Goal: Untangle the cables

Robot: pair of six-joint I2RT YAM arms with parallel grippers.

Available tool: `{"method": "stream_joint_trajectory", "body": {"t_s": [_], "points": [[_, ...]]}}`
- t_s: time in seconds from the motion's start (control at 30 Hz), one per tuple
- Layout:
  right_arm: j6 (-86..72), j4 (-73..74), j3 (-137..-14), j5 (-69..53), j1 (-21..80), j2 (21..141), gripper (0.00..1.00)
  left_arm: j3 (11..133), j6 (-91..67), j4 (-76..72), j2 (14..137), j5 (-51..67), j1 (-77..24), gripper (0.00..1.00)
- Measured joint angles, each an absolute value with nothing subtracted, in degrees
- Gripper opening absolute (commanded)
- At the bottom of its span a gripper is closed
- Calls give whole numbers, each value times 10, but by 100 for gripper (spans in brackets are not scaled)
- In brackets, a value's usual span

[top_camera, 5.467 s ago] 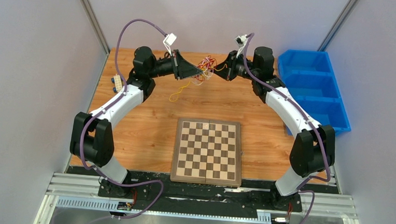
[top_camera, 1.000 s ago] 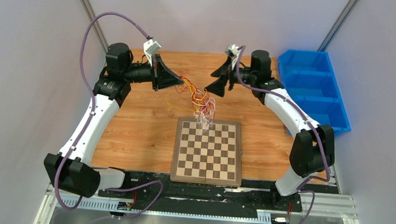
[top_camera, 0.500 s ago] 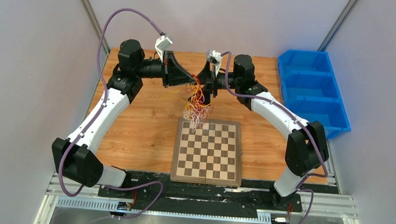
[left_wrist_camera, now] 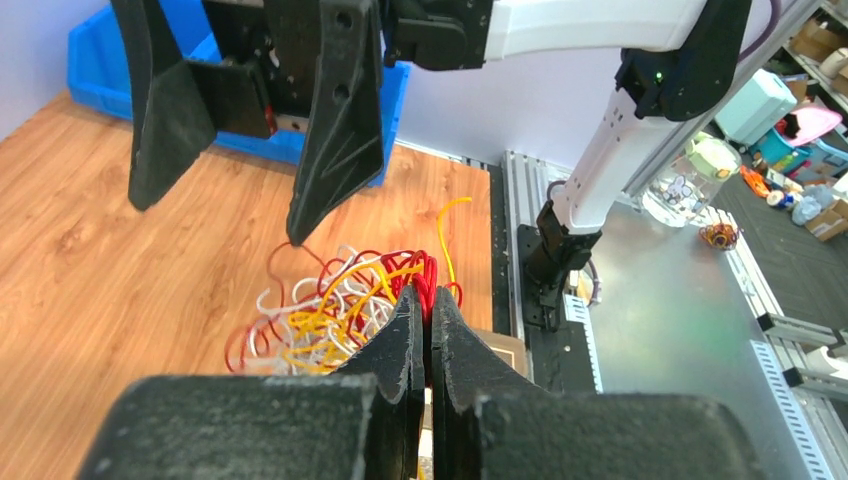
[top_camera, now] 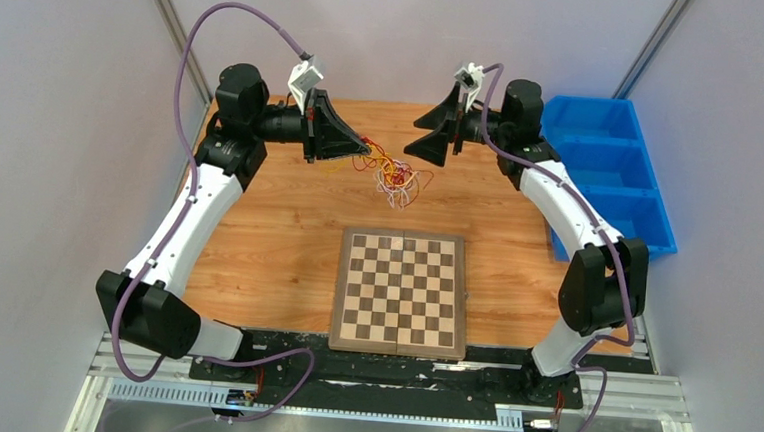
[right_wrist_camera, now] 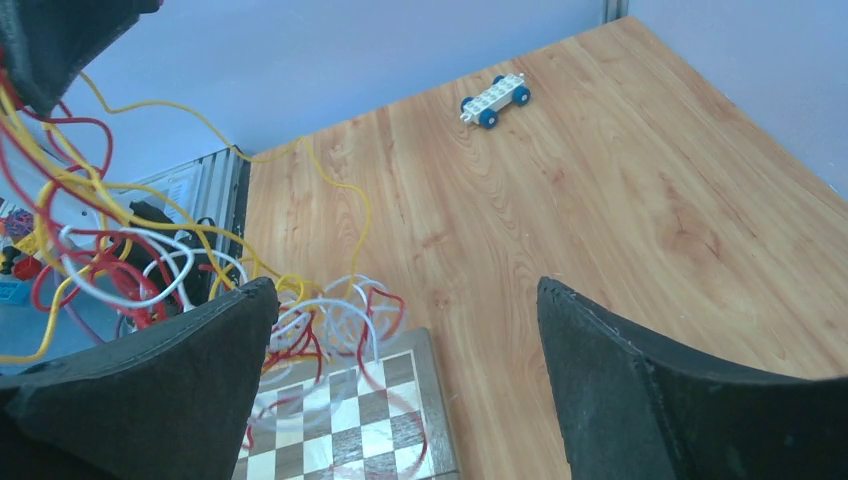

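The cables [top_camera: 393, 175] are a loose tangle of thin red, white and yellow wires, hanging in the air over the far half of the wooden table. My left gripper [top_camera: 365, 152] is shut on a bundle of red strands at the tangle's left end. In the left wrist view the jaws [left_wrist_camera: 424, 298] pinch those strands, and the rest of the cables [left_wrist_camera: 330, 310] spill out beyond them. My right gripper [top_camera: 415, 138] stands wide open just right of the tangle and holds nothing. Between and left of its fingers [right_wrist_camera: 404, 290], loops of the cables [right_wrist_camera: 330, 315] dangle.
A chessboard [top_camera: 401, 290] lies in the middle of the table, its far edge just clear of the hanging wires. A blue divided bin [top_camera: 601, 169] stands at the right edge. A small white toy car with blue wheels [right_wrist_camera: 495, 98] rests on the table's far left.
The right gripper, close against the tangle half a second ago, has drawn back to the right, still open. The left gripper stays shut, and the cables now hang higher, off the chessboard's far edge.
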State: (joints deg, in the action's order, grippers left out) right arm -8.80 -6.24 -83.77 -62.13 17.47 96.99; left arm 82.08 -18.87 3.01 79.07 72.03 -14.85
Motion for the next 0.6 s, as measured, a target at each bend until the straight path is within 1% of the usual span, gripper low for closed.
{"method": "stream_joint_trajectory", "body": {"t_s": [0.1,0.33,0.47,0.6], "points": [[-77,-49,-841,-630,159,958,100,822,-177,41,792,721,-147,0],[18,38,-811,-651,152,903,100,832,-170,47,809,725,-143,0],[66,55,-792,-661,176,887,100,832,-183,36,811,734,-142,0],[122,68,-766,-661,234,886,100,832,-207,9,811,735,-142,0]]}}
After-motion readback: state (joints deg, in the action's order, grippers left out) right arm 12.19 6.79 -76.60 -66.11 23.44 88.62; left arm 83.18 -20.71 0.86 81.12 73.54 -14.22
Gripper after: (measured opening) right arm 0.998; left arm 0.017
